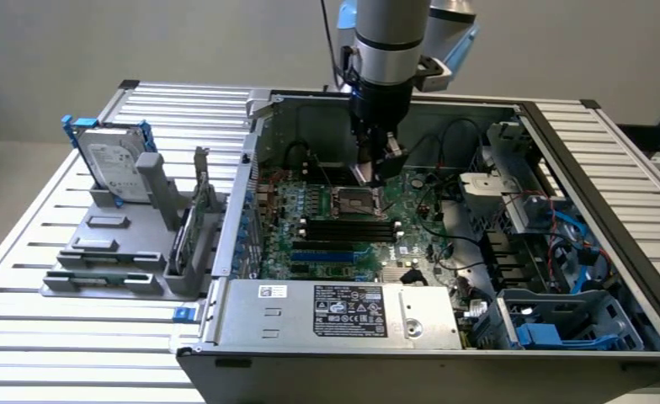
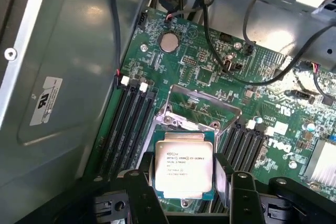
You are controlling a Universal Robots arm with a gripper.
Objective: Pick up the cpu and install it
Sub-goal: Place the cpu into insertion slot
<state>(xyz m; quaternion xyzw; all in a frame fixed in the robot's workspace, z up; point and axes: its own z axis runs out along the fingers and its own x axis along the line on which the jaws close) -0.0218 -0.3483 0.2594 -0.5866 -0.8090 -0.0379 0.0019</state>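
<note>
The black two-fingered gripper [image 2: 185,179] is clamping the small flat square silver-grey cpu [image 2: 184,156] by two opposite edges, one black finger [image 2: 143,182] pressing on each side. The chip's top is showing printed lines, the first apparently reading Intel Xeon and the rest too small to read. The cpu is hanging just above the dark square socket with its metal frame [image 2: 202,109] on the green motherboard [image 2: 210,69], which is carrying white "DELL" lettering [image 2: 275,142]. Black memory slots [image 2: 128,124] are flanking the socket. A round silver coin battery [image 2: 169,41] is sitting beyond it, and black cables [image 2: 209,43] are draping over the board. A white printed label [image 2: 46,100] is sticking to the grey case wall.
</note>
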